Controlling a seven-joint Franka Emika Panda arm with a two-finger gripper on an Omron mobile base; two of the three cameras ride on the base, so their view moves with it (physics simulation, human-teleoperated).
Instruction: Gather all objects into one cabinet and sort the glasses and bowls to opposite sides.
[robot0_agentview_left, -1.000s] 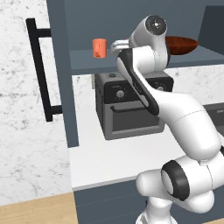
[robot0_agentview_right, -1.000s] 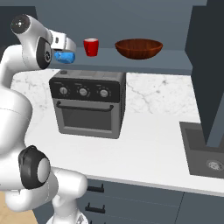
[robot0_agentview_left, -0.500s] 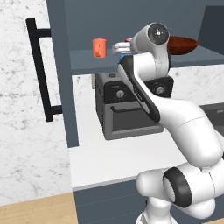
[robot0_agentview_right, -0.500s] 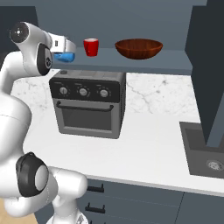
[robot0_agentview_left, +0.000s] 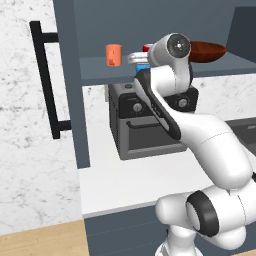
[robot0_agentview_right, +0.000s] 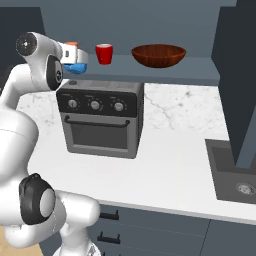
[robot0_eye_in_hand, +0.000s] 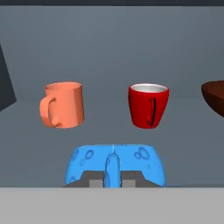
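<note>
My gripper (robot0_eye_in_hand: 112, 177) is shut on the handle of the small blue cup (robot0_eye_in_hand: 87, 164) and holds it in front of the open cabinet's shelf (robot0_agentview_left: 165, 75). On that shelf the orange cup (robot0_eye_in_hand: 64, 105) stands at the left, the red cup (robot0_eye_in_hand: 148, 105) to its right, and the wide dark brown bowl (robot0_eye_in_hand: 214, 96) further right. From the right base the blue cup (robot0_agentview_right: 76, 66) hangs at the shelf's front edge, left of the red cup (robot0_agentview_right: 104, 53) and the brown bowl (robot0_agentview_right: 158, 55). From the left base the orange cup (robot0_agentview_left: 114, 54) shows left of my hand.
The cabinet door (robot0_agentview_left: 70, 100) stands open at the left with its long black handle (robot0_agentview_left: 47, 80). A dark toaster oven (robot0_agentview_right: 100, 122) sits on the white counter (robot0_agentview_right: 165, 175) right under the shelf. A sink (robot0_agentview_right: 235, 172) lies at the right, under another cabinet.
The arm's upper joint has sunk a little. The blue cup has stayed in the grip, almost in the same place at the shelf's front.
</note>
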